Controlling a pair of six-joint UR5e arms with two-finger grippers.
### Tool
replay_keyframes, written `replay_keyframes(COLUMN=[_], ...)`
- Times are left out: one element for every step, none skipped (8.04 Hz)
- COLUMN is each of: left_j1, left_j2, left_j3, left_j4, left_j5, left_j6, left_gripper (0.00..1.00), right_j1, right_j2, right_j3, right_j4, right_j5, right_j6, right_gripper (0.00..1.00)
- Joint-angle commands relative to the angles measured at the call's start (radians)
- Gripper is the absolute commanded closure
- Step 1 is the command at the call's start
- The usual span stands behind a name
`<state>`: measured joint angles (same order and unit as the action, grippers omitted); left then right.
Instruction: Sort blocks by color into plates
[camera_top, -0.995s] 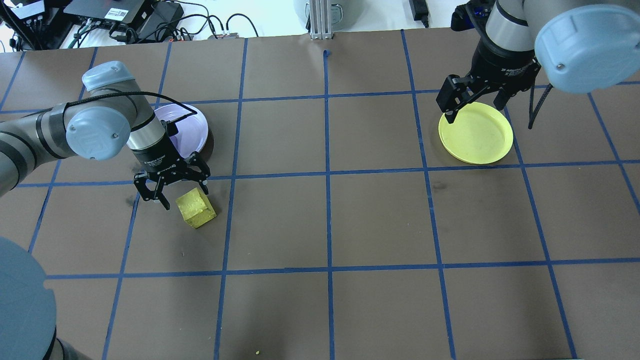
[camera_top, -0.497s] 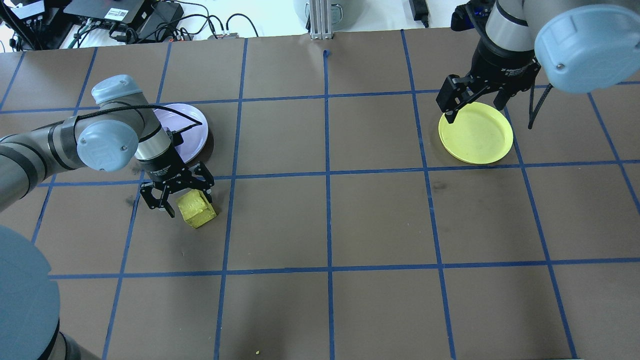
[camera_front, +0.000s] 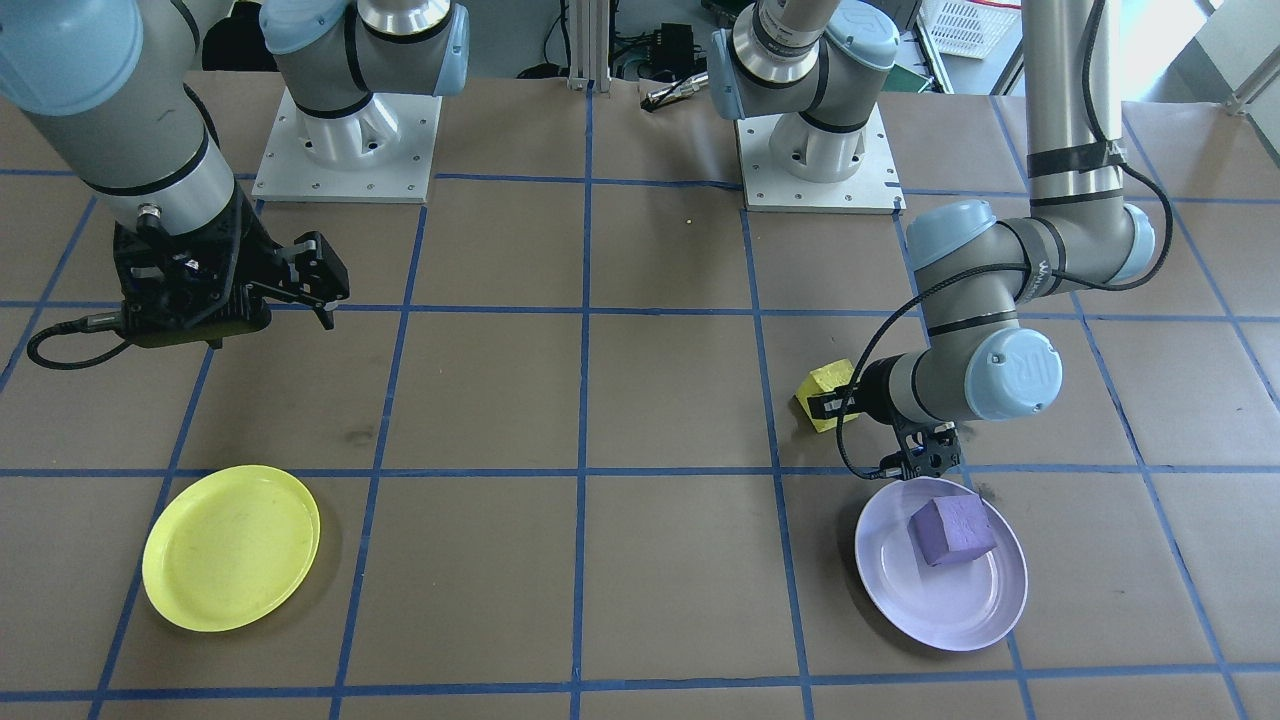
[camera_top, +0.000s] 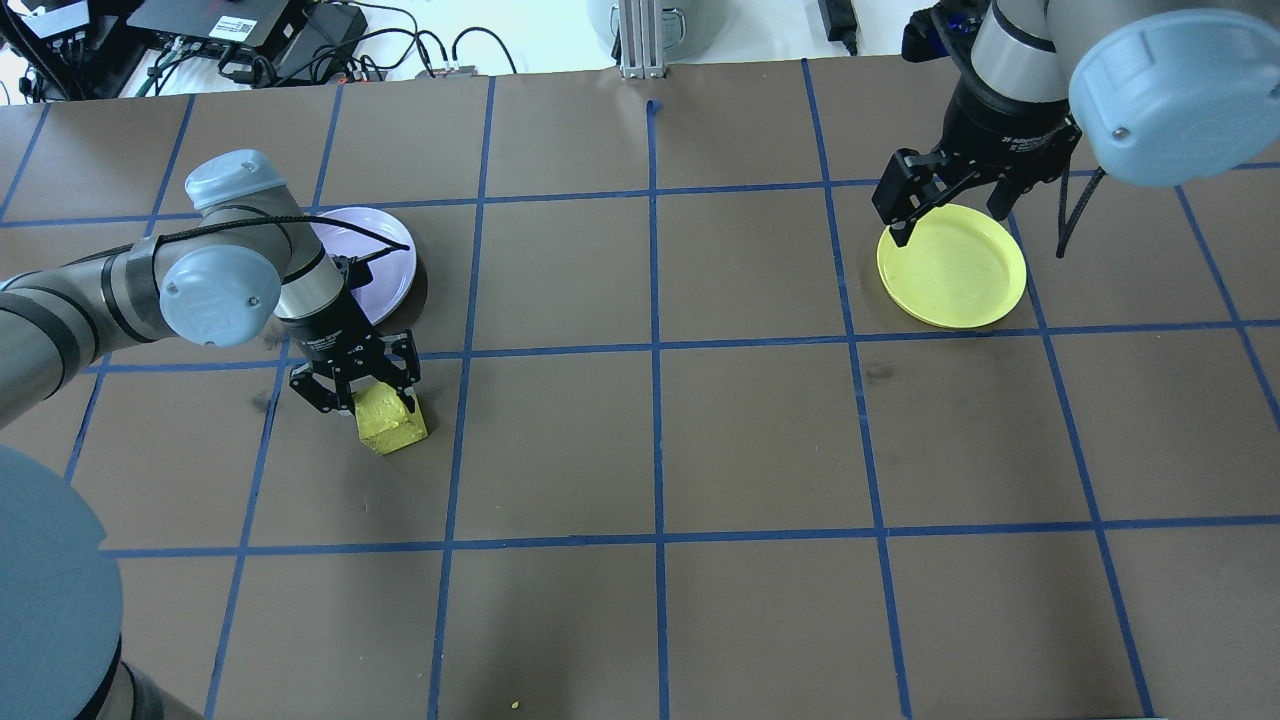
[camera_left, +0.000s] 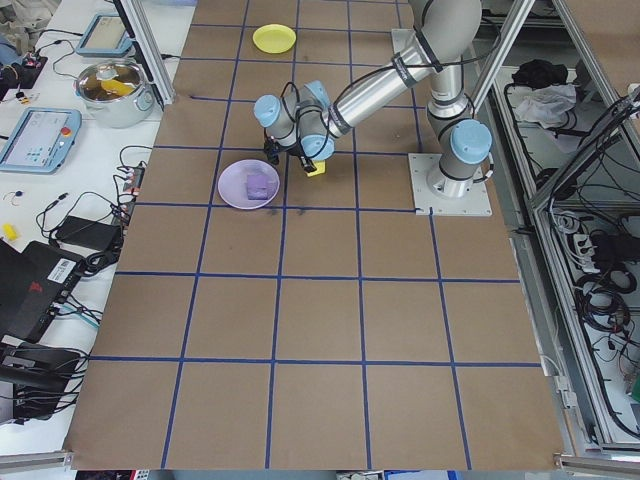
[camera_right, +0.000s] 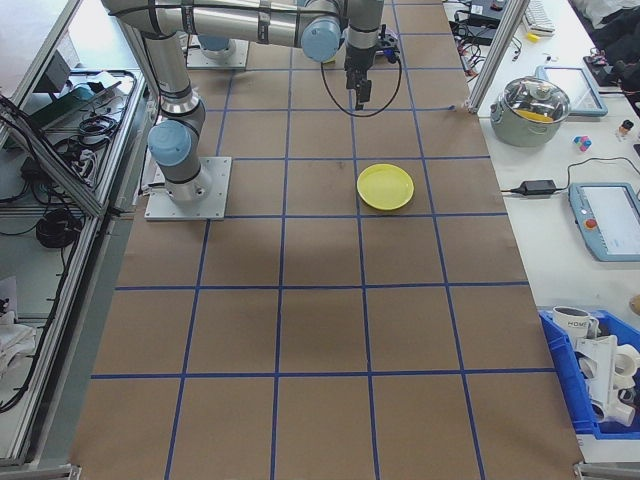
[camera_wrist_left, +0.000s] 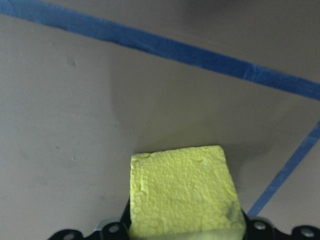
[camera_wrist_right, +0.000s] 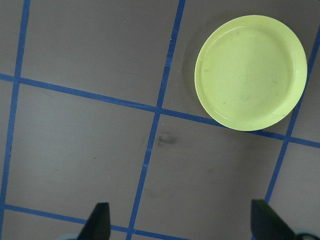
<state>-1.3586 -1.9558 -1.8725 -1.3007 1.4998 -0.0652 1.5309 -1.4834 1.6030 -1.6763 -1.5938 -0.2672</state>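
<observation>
the bright yellow foam cube with rough faces (camera_top: 390, 424) sits on the brown table (camera_top: 700, 450), just near of the pale lavender round plastic plate (camera_top: 385, 262), on the robot's left side. it is in the wrong place: its matching bright yellow round plastic plate (camera_top: 952, 265) lies empty well apart, far to the right. the purple foam cube (camera_front: 951, 531) already rests inside the lavender plate, so 1 of 2 blocks looks sorted.

the left gripper (camera_top: 357, 390) is low over the yellow cube, its fingers straddling the cube's far part, apparently to pick it up. in the left wrist view the cube fills the space between the finger bases; whether the fingers have clamped on it i cannot tell.

the right gripper (camera_top: 945, 212) hangs spread wide and empty high above the table, on the near side of the yellow plate, probably waiting.
</observation>
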Motion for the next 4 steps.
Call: replay_keyframes(left_j1=[-0.026, -0.074, -0.135, -0.204], left_j2=[0.023, 0.044, 0.064, 0.067], left_j3=[0.003, 0.012, 0.041, 0.087], left_j4=[0.0, -0.011, -0.012, -0.012], left_j5=[-0.028, -0.05, -0.07, -0.079], left_j6=[0.007, -0.001, -0.019, -0.024], left_gripper=[1.0, 1.0, 1.0, 1.0], right_j1=[0.0, 0.0, 0.0, 0.0], right_j2=[0.0, 0.0, 0.0, 0.0], right_j3=[0.0, 0.0, 0.0, 0.0], right_j4=[0.0, -0.002, -0.002, -0.005], right_j5=[0.0, 0.002, 0.002, 0.002], right_j6=[-0.001, 0.0, -0.001, -0.001], right_gripper=[0.0, 0.0, 0.0, 0.0])
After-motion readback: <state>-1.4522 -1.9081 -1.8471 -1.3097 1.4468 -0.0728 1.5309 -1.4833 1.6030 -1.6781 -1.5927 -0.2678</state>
